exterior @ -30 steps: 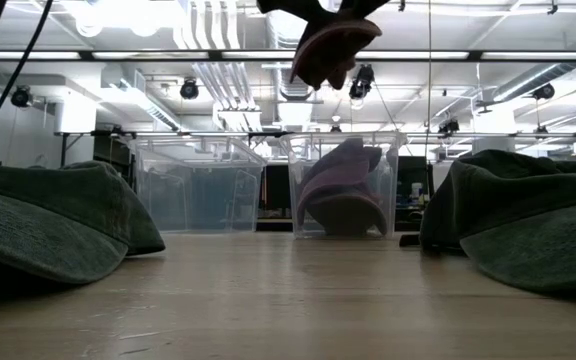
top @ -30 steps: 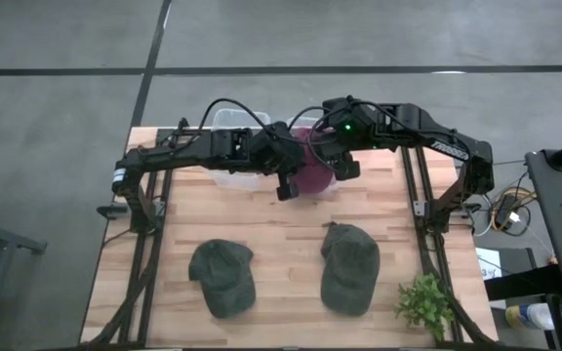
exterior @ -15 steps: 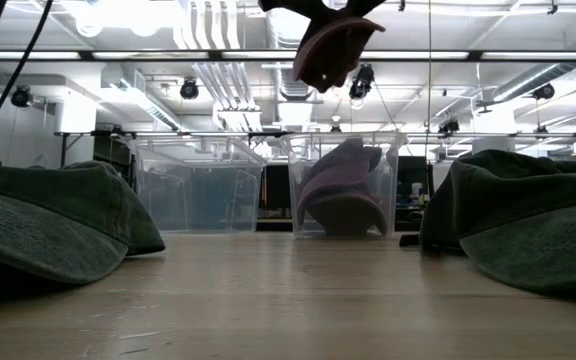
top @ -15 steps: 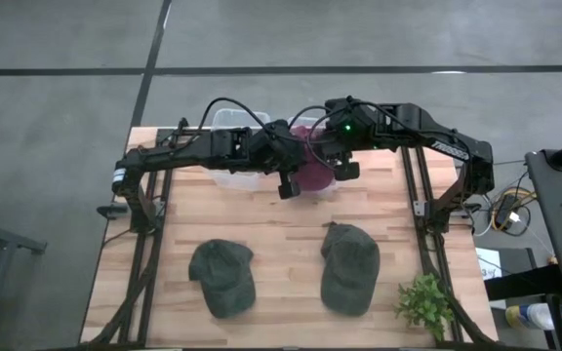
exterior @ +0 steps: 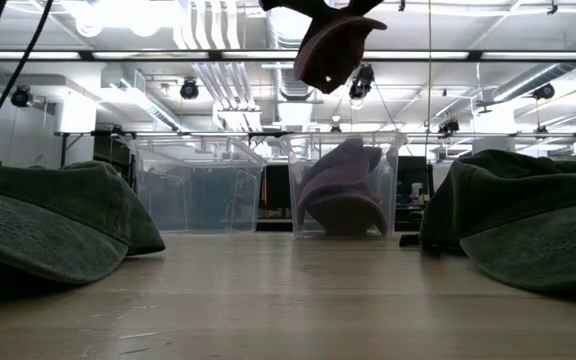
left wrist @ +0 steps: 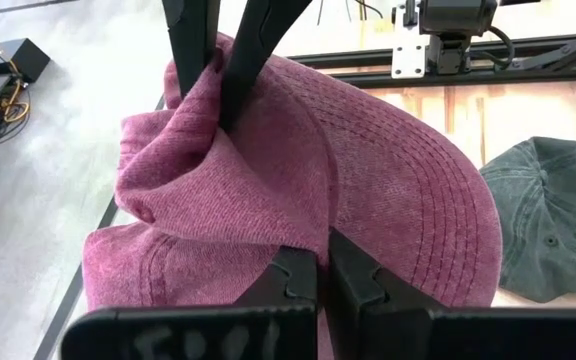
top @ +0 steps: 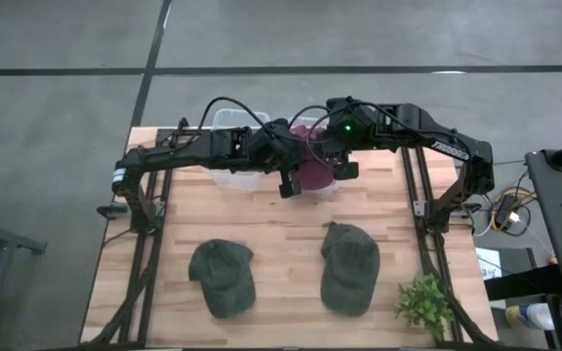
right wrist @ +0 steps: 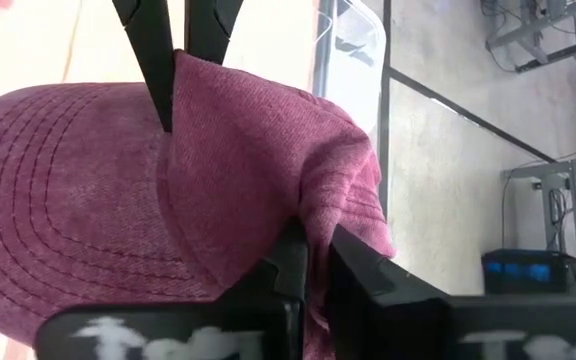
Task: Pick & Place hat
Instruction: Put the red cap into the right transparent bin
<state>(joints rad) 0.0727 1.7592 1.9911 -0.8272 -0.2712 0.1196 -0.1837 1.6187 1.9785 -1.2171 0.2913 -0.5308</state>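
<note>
maroon hat point(top: 312, 172), upper centre: pinched by left gripper point(top: 296, 168) and right gripper point(top: 328, 161), both clamped tight on fabric.

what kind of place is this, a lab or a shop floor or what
Most likely a robotics lab in a large open industrial hall: long ceiling light strips and exposed ducts overhead, a bare concrete floor, and a wooden table in a metal frame carrying two arms.
</note>
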